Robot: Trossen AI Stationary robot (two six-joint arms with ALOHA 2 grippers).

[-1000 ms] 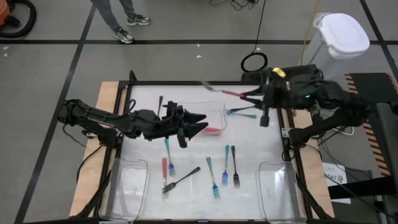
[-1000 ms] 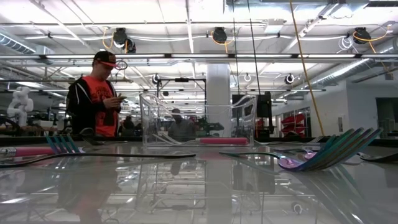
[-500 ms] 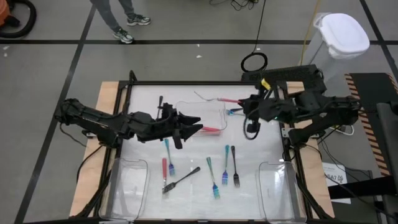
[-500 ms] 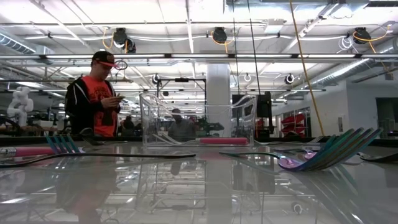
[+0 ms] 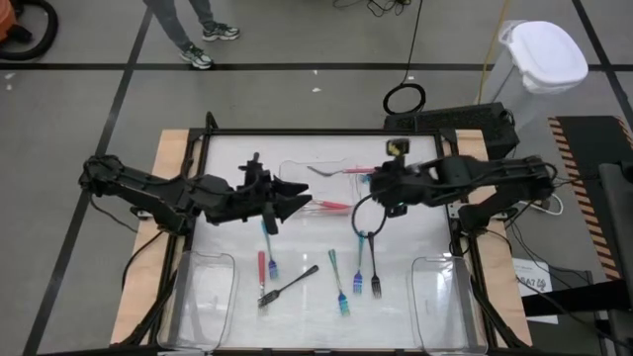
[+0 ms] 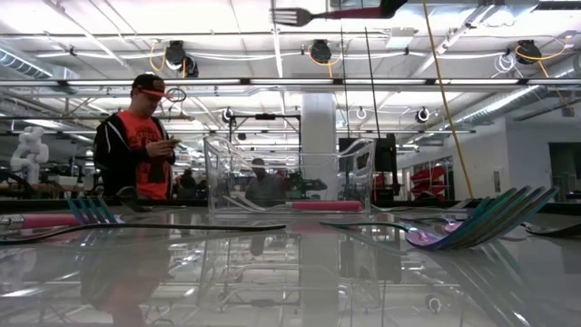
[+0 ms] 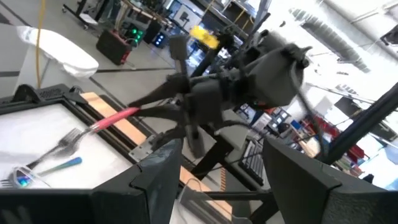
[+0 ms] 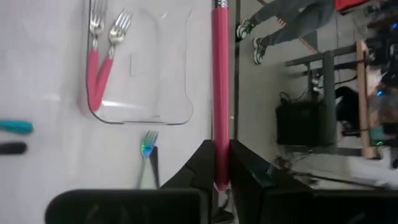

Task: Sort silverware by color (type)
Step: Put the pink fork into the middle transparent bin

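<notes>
Nearest me, two clear trays (image 5: 210, 287) at the front corners look empty, so nothing has been sorted into them yet. Just behind them lie the loose forks (image 5: 341, 287): a pink one (image 5: 262, 269) and a dark one (image 5: 289, 285) on the left, then teal and dark ones in a cluster near the middle. I count roughly nine still on the table.

Farther back, my left gripper (image 5: 287, 201) hangs over the middle, fingers apart and holding nothing. My right gripper (image 5: 371, 178) is clamped on the handle of a pink fork (image 8: 221, 93), carried above the far tray (image 8: 180, 93); in the low view it sits high in the air.

That far tray holds two pink forks (image 8: 99, 68) already. A teal fork (image 7: 53, 167) lies just beside it.

I judge the pink group nearly finished, with one more pink on the table; teal and dark have not been started.
</notes>
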